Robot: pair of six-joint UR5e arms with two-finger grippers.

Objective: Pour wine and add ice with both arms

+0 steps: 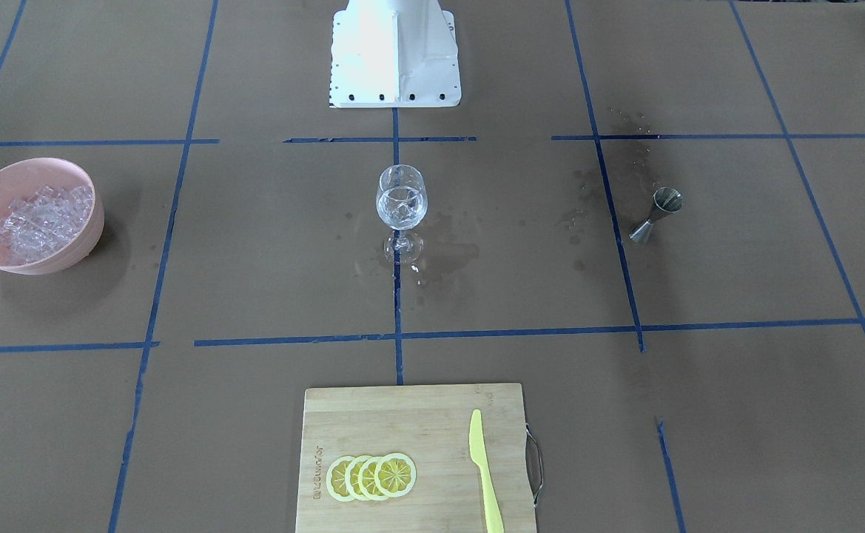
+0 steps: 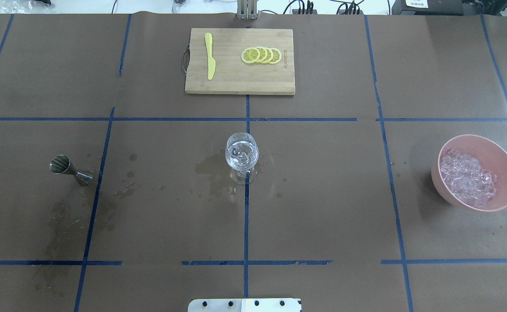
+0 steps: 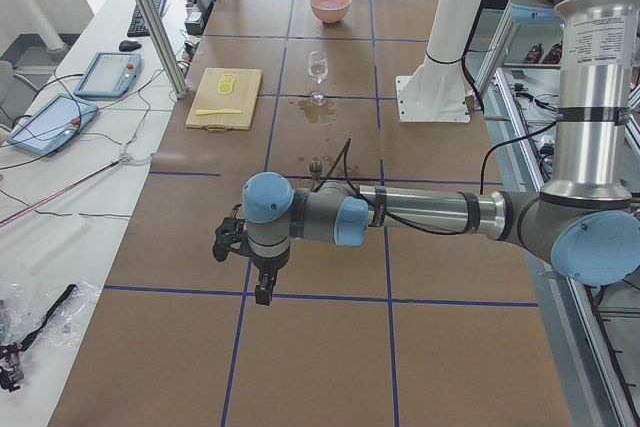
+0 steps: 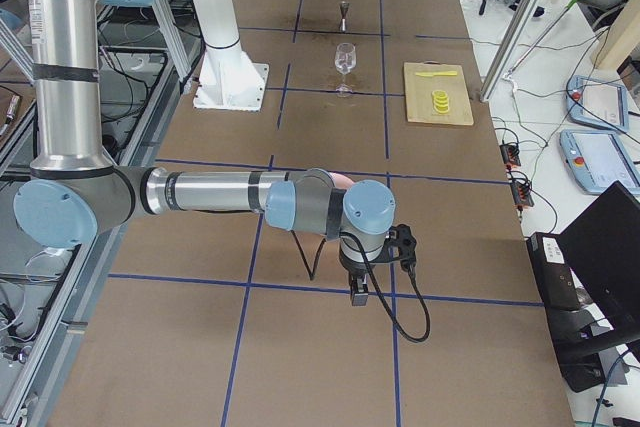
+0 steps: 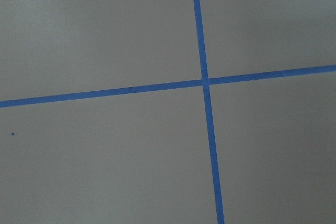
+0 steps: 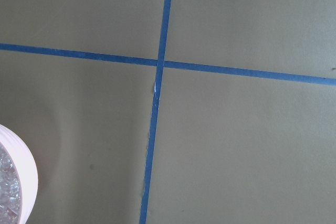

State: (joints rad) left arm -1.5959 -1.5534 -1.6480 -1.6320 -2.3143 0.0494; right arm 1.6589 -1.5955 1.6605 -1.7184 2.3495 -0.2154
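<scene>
Stemmed wine glass (image 1: 401, 178) stands upright mid-worktop (image 1: 254, 244) on a blue tape line, where both arms can reach it. The wine (image 1: 401, 212) reads as a shallow clear pool in the glass, maybe with cubes in it; hard to tell through the glass. Steel jigger (image 1: 657, 215) is upright on the left arm's side, well apart from the glass, with dark wet stains near both. Pink bowl (image 1: 77, 248) holding the ice (image 1: 40, 215) sits on the right arm's side, so each arm has its own supply. Left arm (image 3: 430, 212) reaches over the paper, left end effector (image 3: 262, 292) pointing down; its wrist view shows only paper and tape. Right arm (image 4: 210, 192) is posed likewise, right end effector (image 4: 358, 292) pointing down near the bowl. Open or closed: cannot tell for either, side views only. Bamboo cutting board (image 1: 402, 414) with lemon slices (image 1: 371, 477) and yellow knife (image 1: 484, 474) lies operator-side, likely unused. Judgement: both arms are off the tools, so between steps or finished.
</scene>
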